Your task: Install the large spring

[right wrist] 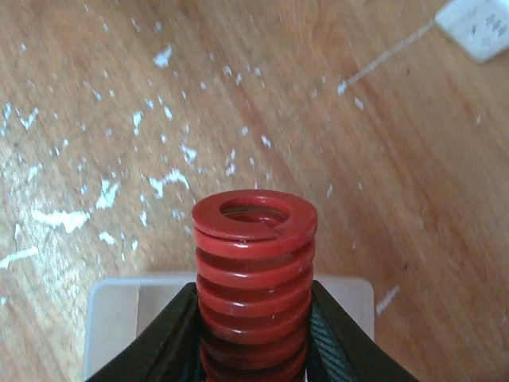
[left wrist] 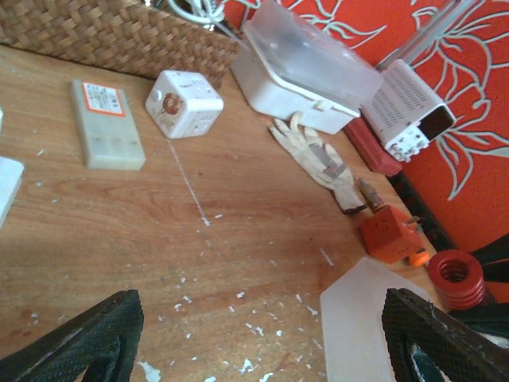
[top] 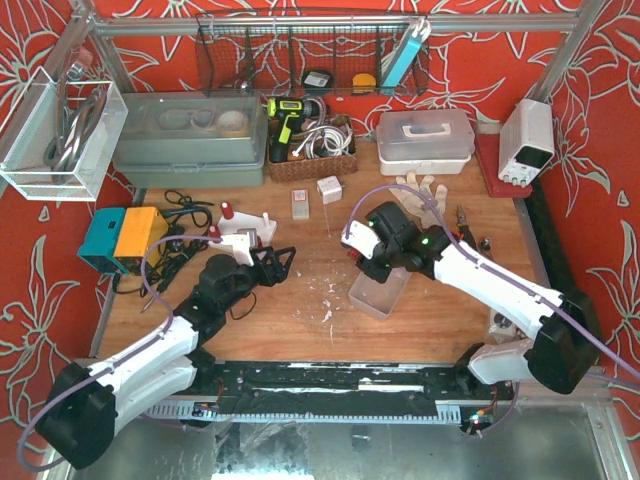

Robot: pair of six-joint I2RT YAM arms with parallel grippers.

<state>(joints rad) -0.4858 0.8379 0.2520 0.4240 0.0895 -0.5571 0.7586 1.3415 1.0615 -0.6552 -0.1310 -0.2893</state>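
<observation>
The large red spring (right wrist: 254, 270) is gripped between the black fingers of my right gripper (right wrist: 254, 338), its open end pointing away from the wrist. It is held over the far rim of a translucent plastic tray (right wrist: 111, 318) on the wooden table. The spring also shows at the right edge of the left wrist view (left wrist: 455, 278). In the top view my right gripper (top: 366, 264) hangs above the tray (top: 380, 292) at table centre. My left gripper (top: 278, 264) is open and empty, just left of the tray; its fingers (left wrist: 87, 342) frame bare wood.
A white fixture with red parts (top: 240, 236) lies behind the left gripper. A small white cube (left wrist: 183, 103), a flat white block (left wrist: 107, 123), a glove (left wrist: 318, 155), an orange cube (left wrist: 390, 235), a wicker basket (top: 310, 160) and a power supply (top: 526, 140) stand further back.
</observation>
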